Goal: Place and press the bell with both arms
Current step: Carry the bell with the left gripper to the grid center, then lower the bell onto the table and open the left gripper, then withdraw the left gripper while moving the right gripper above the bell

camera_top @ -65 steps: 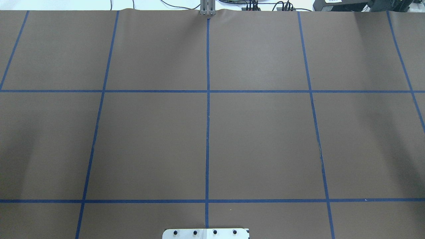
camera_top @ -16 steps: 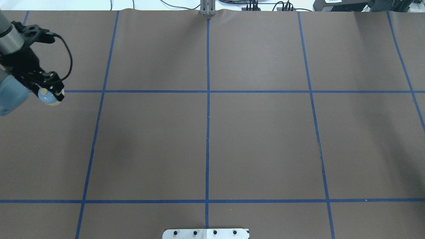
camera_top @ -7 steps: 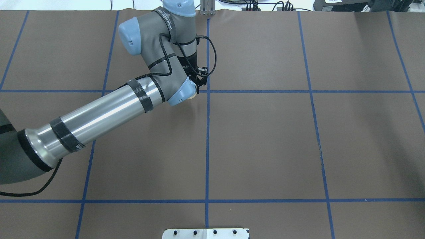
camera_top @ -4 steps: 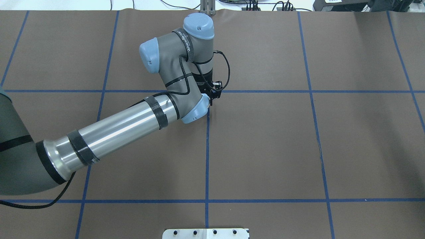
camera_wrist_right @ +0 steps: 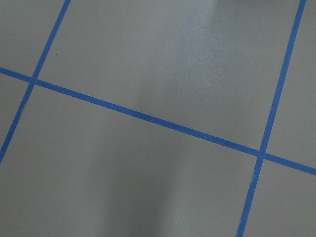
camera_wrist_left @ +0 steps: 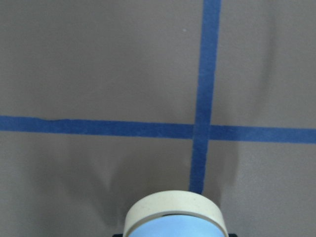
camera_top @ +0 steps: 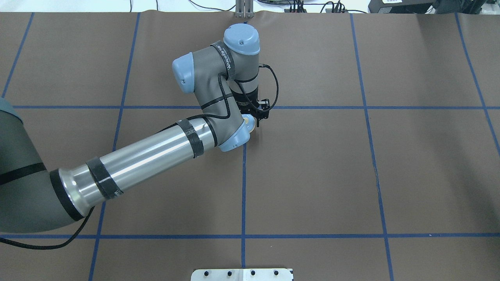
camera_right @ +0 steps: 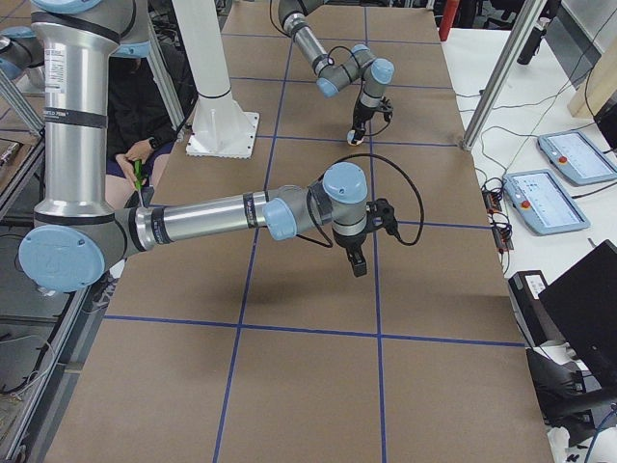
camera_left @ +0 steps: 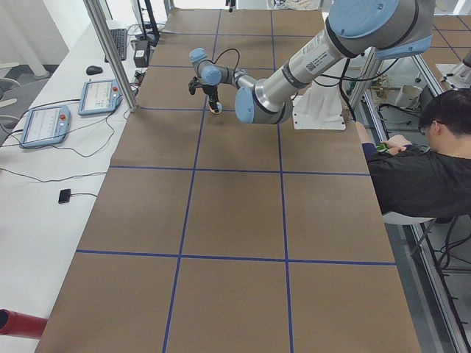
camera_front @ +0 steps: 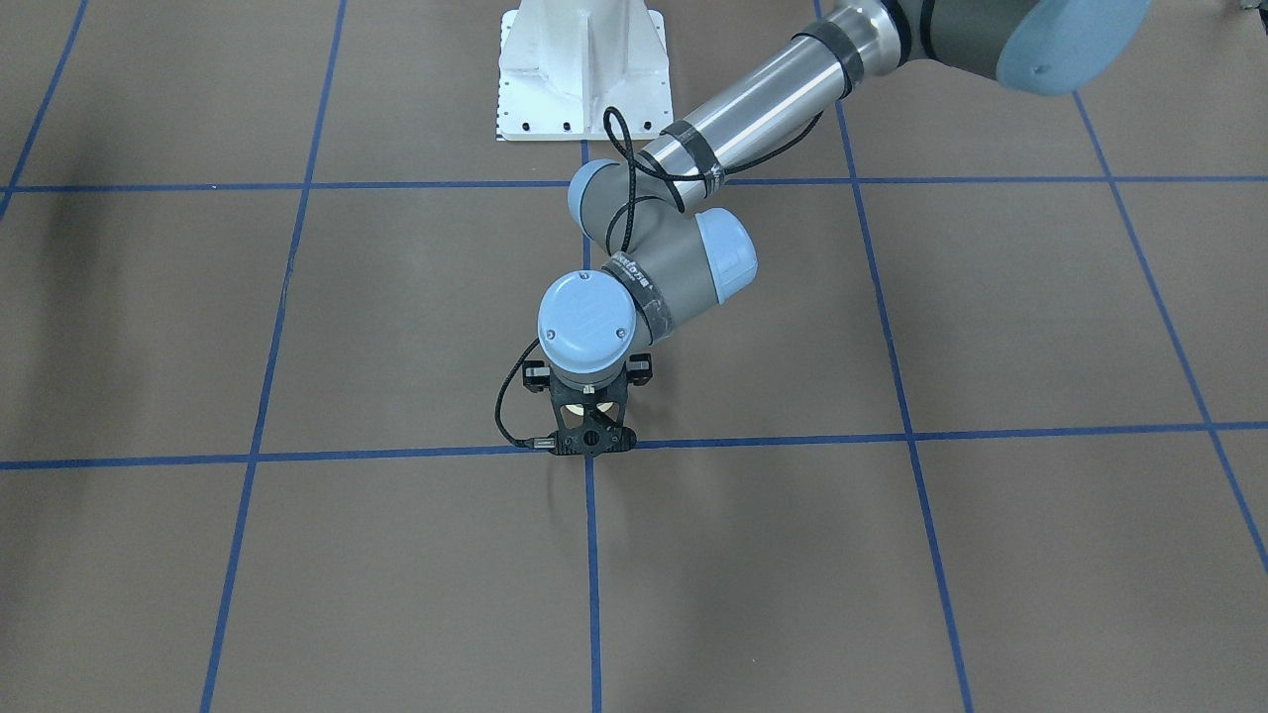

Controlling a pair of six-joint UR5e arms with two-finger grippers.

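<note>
My left arm reaches in to the middle of the brown table. The left gripper (camera_top: 258,117) (camera_front: 591,421) points down beside a crossing of blue tape lines and is opening to let go of the bell (camera_wrist_left: 175,224). The bell's light-blue dome and cream base ring fill the bottom of the left wrist view, base downward, with a shadow on the mat beneath. Only a cream sliver of the bell (camera_top: 250,122) shows past the wrist from overhead. The right gripper (camera_right: 359,265) hangs over the mat, seen only from the right end of the table. I cannot tell whether it is open or shut.
A white pedestal base (camera_front: 580,69) stands at the robot's side of the table. A seated person (camera_left: 427,162) is beside it. Control tablets (camera_left: 44,125) (camera_right: 569,154) and cables lie on the white benches along the far side. Blue tape divides the mat into squares.
The left arm came in from the far left carrying the bell and swept to the centre crossing. In the last half second it shifted slightly right and toward the robot.
</note>
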